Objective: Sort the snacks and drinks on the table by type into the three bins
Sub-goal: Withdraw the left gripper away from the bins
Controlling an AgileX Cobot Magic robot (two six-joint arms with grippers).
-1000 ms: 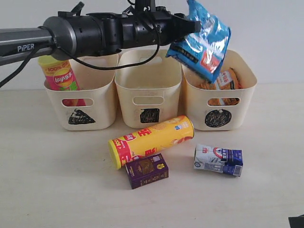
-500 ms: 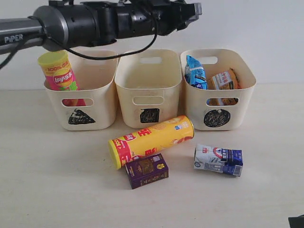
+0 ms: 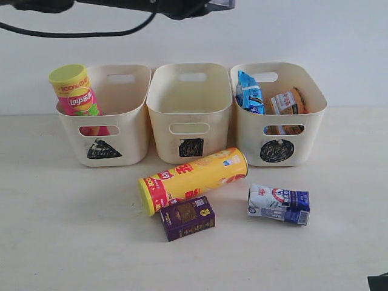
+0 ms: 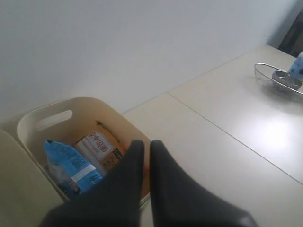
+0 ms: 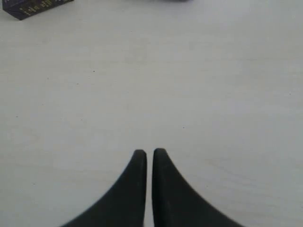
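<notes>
Three cream bins stand in a row at the back of the table (image 3: pixel 73 242): triangle (image 3: pixel 130 121), square (image 3: pixel 190 112), circle (image 3: pixel 303 130). A pink Lay's tube (image 3: pixel 76 91) stands in the triangle bin. The blue packet (image 3: pixel 250 92) and orange packet (image 3: pixel 284 102) lie in the circle bin (image 4: pixel 113 118). On the table lie a yellow Lay's tube (image 3: pixel 193 179), a purple box (image 3: pixel 188 217) and a white-and-blue carton (image 3: pixel 279 204). My left gripper (image 4: pixel 146 143) hangs high above the circle bin, shut and empty. My right gripper (image 5: pixel 146 152) is shut over bare table, with the purple box (image 5: pixel 33 7) far ahead.
The left arm (image 3: pixel 176 6) shows only as a dark strip along the top edge of the exterior view. A white wall runs behind the bins. A wire basket (image 4: pixel 279 80) sits on an adjoining table beyond a seam.
The blue packet left my left gripper and now lies in the circle bin. The left arm has risen almost out of the exterior view.
</notes>
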